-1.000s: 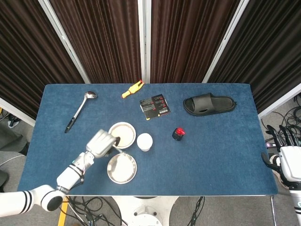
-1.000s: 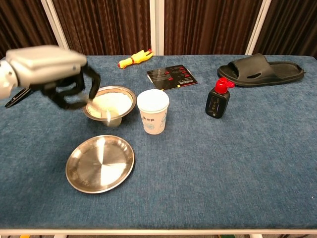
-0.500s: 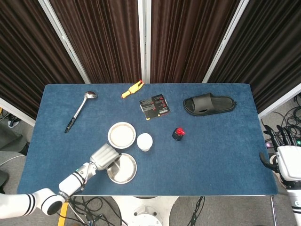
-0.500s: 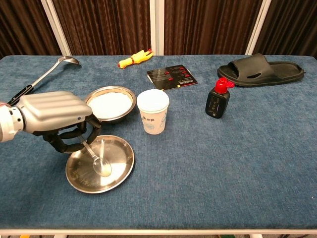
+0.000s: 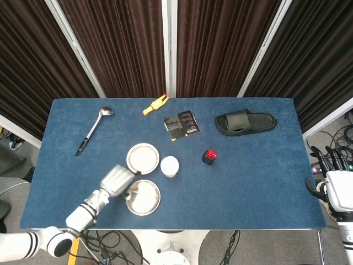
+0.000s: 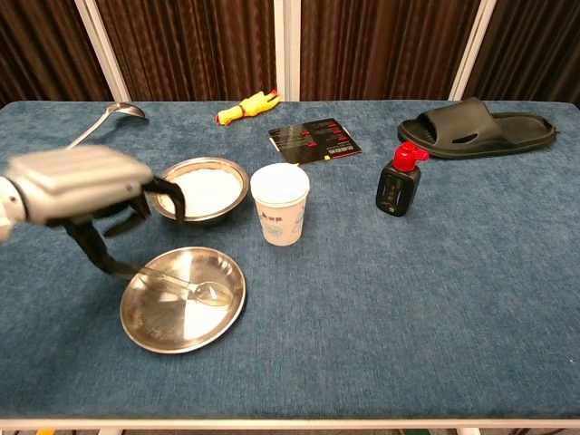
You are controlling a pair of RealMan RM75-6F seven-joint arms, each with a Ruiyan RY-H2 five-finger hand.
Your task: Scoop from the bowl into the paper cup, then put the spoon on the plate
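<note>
Left hand (image 6: 77, 186) hovers with fingers spread, empty, above the plate (image 6: 145, 322); only the chest view shows the spoon (image 6: 195, 289) lying there. Right hand (image 5: 337, 187), fingers apart, waits beyond the table (image 5: 265, 176) edge.

Spoon (image 6: 188, 286) lies on plate (image 6: 163, 328); left robot hand (image 6: 82, 186) above plate's left rim, fingers spread.
</note>
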